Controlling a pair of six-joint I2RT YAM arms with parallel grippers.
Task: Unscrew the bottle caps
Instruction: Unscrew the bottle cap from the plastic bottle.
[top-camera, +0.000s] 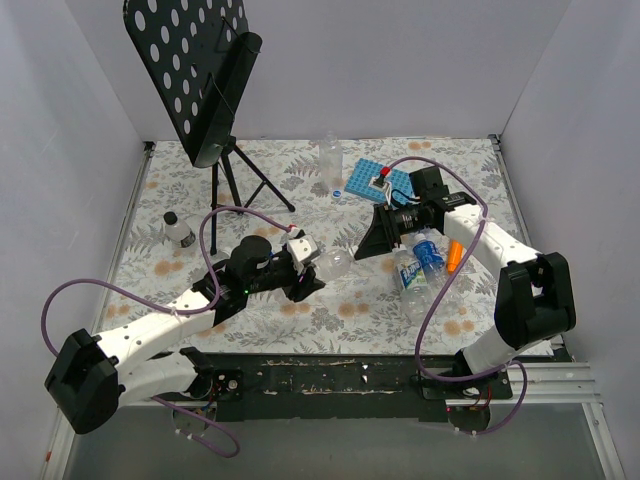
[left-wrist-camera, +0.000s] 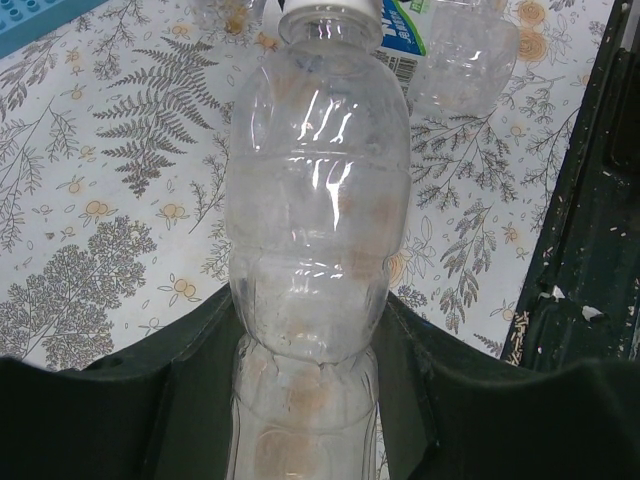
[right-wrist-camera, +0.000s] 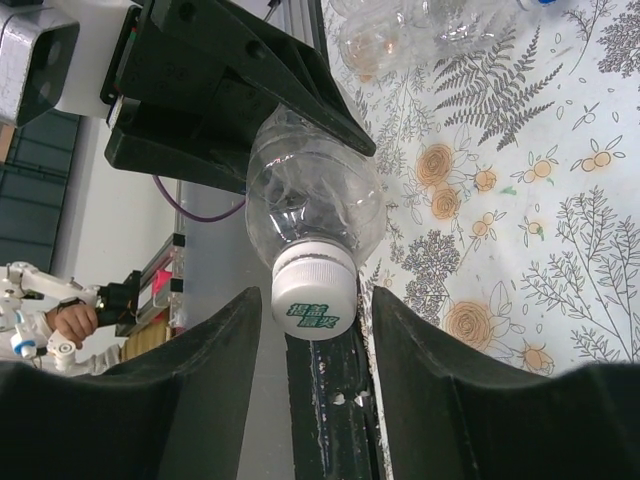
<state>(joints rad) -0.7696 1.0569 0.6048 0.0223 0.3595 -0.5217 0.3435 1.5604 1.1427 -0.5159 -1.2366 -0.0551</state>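
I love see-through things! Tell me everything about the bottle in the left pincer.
The bottle is clear, crinkly plastic with no label, looks empty, and is held sideways. Its white ribbed cap with green print is screwed on. The left pincer clamps its lower body. The right pincer straddles the cap, fingers close beside it but seemingly not squeezing.

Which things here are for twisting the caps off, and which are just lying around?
For the job: held bottle, white cap, left gripper, right gripper, heap of bottles, upright bottle, small bottle at the left.
Just lying about: blue tray, orange stick, music stand.
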